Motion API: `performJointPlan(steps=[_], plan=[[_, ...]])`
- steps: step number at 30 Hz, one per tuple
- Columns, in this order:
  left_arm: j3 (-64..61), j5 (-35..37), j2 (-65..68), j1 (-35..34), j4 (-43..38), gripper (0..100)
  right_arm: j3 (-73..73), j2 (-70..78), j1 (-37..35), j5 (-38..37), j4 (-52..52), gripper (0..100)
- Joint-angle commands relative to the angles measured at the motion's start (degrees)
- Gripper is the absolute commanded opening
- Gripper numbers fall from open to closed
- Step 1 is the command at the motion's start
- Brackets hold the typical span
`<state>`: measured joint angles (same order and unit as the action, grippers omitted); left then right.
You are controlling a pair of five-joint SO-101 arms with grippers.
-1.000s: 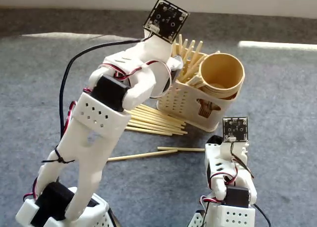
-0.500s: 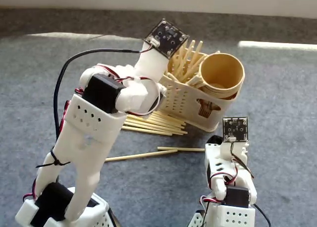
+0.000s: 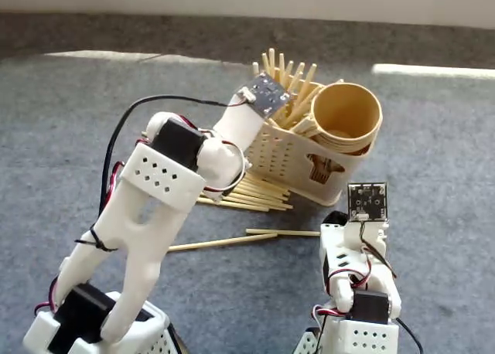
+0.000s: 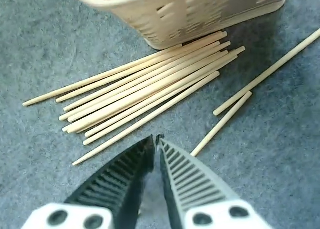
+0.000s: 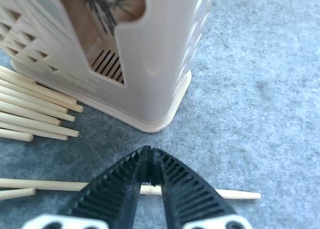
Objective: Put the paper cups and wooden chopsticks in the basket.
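Note:
A cream basket [image 3: 309,165] holds stacked paper cups [image 3: 348,118] standing mouth up and a bundle of upright wooden chopsticks [image 3: 286,76]. Beside the basket, on the carpet, lies a pile of chopsticks [image 4: 150,89] [image 3: 247,193]. Two loose chopsticks [image 3: 224,242] [image 3: 282,232] lie nearer the arms. My left gripper [image 4: 156,139] is shut and empty, hanging over the carpet just short of the pile. My right gripper [image 5: 148,153] is shut and empty above a single chopstick [image 5: 235,193], close to the basket's corner [image 5: 160,121].
Grey carpet covers the whole floor, with open room left and right of the basket. The left arm's body [image 3: 162,192] leans over the pile's left end. The right arm [image 3: 360,261] sits low at the front right.
The left arm has drawn back from above the basket and lowered toward the pile, leaving more chopsticks standing in the basket. The right arm has not moved.

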<state>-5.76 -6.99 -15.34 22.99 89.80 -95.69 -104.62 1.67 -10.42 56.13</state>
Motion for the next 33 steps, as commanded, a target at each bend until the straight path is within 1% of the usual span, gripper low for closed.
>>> performJointPlan(steps=[1,4,8,11,14,17,20,22,27,33], plan=[[-4.8,-0.4,-4.4,-1.4,-4.7,3,-7.7,-0.6,0.7,-0.5,0.0,1.2],[-12.0,-0.4,-10.3,-1.0,-7.5,3,-7.7,-0.6,0.7,-0.5,0.0,1.2],[-21.8,-4.3,-17.1,-1.2,-11.6,6,-7.7,-0.6,0.7,-0.5,0.0,1.2],[-28.1,-5.5,-19.9,-1.4,-14.2,7,-7.7,-0.6,0.7,-0.5,0.0,1.2],[-33.1,-6.8,-20.4,-1.0,-15.3,8,-7.7,-0.6,0.7,-0.5,0.0,1.2],[-37.8,-8.7,-20.4,-0.9,-18.1,8,-7.7,-0.6,0.7,-0.5,0.0,1.2],[-42.3,-10.5,-20.4,0.0,-21.8,11,-7.7,-0.6,0.7,-0.5,0.0,1.2],[-45.0,-10.5,-20.4,1.7,-23.1,12,-7.7,-0.6,0.7,-0.5,0.0,1.2],[-48.9,-10.1,-20.4,8.4,-23.9,12,-7.7,-0.6,0.7,-0.5,0.0,1.2],[-52.8,-10.1,-20.4,8.6,-31.0,12,-7.7,-0.6,0.7,-0.5,0.0,1.2]])
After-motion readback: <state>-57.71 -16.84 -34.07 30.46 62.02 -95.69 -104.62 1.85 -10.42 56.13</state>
